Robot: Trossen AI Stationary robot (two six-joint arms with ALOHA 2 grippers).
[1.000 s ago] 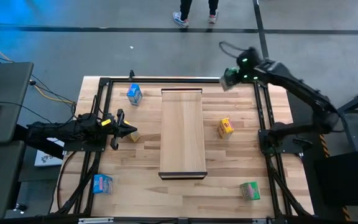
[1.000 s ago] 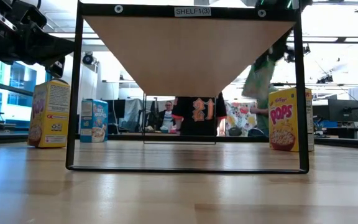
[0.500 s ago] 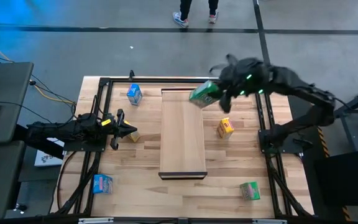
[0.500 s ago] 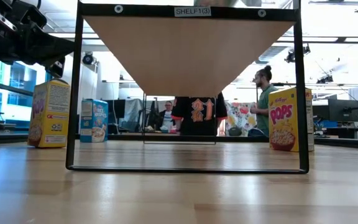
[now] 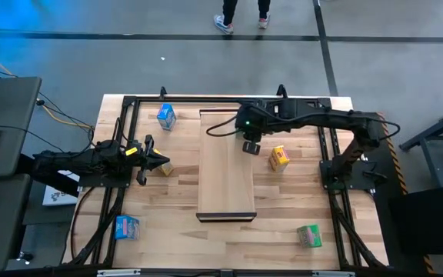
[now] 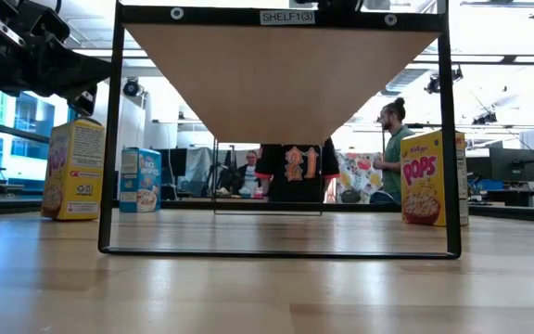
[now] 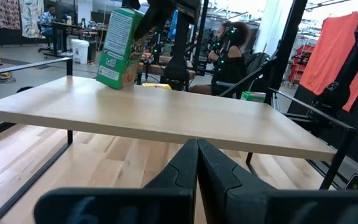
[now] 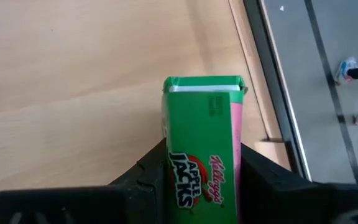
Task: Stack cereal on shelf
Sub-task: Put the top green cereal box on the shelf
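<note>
The shelf (image 5: 225,181) is a long light-wood plank on a black frame in the middle of the table. My right gripper (image 5: 250,141) reaches over its far end and is shut on a green cereal box (image 7: 122,46). My left gripper (image 5: 154,161) waits shut at the table's left, next to a yellow box (image 5: 164,168). On the table stand two blue boxes (image 5: 166,116) (image 5: 127,227), another yellow box (image 5: 279,158) and a second green box (image 5: 308,235). My right gripper pinches the green cereal box between its two fingers (image 8: 151,168), one on each broad face (image 8: 185,168), coming from above and pointing down. The box hangs tilted below it. Its lower end (image 7: 109,82) is at the shelf top; whether it touches, I cannot tell.
The arms' black frame (image 6: 109,139) has rails along the table's left and right sides. Most of the shelf top (image 7: 166,115) is bare wood. People stand and sit in the room beyond the table's far edge (image 6: 392,139).
My right arm has swung from the table's far right corner toward the shelf, carrying the green box with it. It has stretched out over the shelf's far end. The left arm has kept still.
</note>
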